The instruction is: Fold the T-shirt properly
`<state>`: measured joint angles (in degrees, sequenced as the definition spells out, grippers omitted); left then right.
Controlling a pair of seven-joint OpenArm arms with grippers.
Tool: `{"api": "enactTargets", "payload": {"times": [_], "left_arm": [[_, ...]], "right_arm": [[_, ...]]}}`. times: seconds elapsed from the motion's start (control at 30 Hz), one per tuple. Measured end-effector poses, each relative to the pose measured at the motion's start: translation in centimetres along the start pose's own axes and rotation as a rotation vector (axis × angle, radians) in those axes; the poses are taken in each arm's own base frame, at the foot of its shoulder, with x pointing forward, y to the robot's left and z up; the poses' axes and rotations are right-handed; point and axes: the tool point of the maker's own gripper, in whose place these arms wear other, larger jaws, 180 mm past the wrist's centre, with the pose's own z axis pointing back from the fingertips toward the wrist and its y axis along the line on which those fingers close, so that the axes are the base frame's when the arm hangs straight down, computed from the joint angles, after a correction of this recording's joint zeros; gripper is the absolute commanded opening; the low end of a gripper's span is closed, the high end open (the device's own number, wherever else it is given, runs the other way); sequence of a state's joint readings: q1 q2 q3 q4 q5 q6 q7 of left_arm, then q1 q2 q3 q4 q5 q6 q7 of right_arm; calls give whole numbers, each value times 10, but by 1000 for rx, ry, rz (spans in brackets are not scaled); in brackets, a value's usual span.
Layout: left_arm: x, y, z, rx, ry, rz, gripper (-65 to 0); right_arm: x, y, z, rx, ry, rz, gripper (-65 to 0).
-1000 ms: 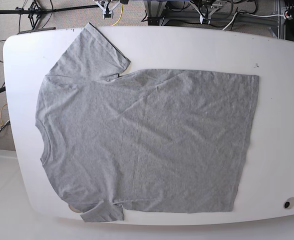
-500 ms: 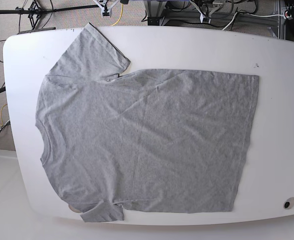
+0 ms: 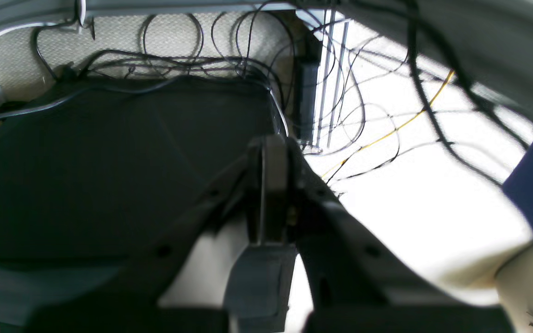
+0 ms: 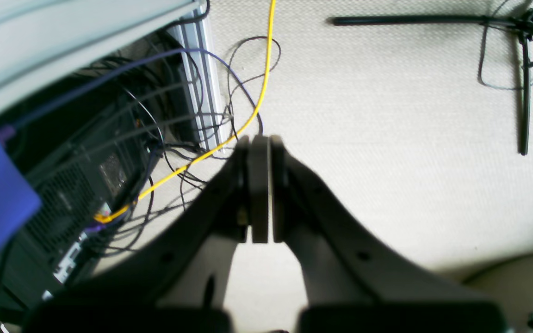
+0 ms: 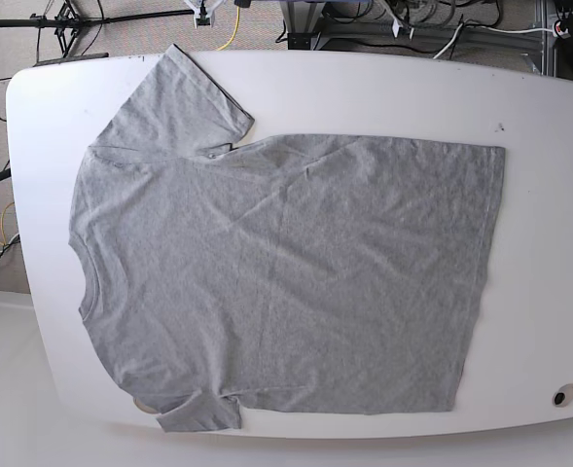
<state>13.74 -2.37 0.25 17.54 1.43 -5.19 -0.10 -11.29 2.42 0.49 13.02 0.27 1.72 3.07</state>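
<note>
T-shirt lies flat across the white table, neck toward its left edge. Left hand closed, empty, over floor cables. Right hand closed, empty, above carpet.

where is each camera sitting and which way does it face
Base: overhead, looking down at the T-shirt spread on the white table; no arm shows.
Left wrist: on the left arm, facing floor cables; shut left gripper shows.
Right wrist: on the right arm, facing carpet; shut right gripper shows.
Both wrist views share a yellow cable.
</note>
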Motion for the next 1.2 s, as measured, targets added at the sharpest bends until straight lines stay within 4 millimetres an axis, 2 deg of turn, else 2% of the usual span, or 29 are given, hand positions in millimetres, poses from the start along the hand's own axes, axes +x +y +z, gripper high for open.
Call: {"api": "enactTargets", "payload": {"times": [0.1, 0.23, 0.3, 0.33, 0.4, 0.67, 0.83, 1.2], "left_arm": [[5, 6, 5, 4, -54, -9, -650], [-3, 13, 5, 19, -28, -9, -650], [-3, 13, 5, 20, -29, -7, -650], [3, 12, 3, 19, -32, -6, -650], [-3, 10, 0, 15, 5, 1, -650], [19, 0, -4, -2, -37, 6, -650], [9, 8, -3, 13, -13, 9, -650], [0, 12, 1, 19, -43, 7, -650]], "right_arm": [[-2, -4, 2, 1, -18, 4, -650], [-12, -7, 3, -3, 6, 5, -650], [-12, -7, 3, -3, 6, 5, -650], [-9, -7, 2, -3, 6, 5, -650], [-13, -7, 1, -4, 26, 5, -650], [-5, -1, 0, 3, 5, 4, -650], [-19, -1, 1, 1, 37, 13, -650], [-28, -8, 4, -12, 20, 15, -650]]}}
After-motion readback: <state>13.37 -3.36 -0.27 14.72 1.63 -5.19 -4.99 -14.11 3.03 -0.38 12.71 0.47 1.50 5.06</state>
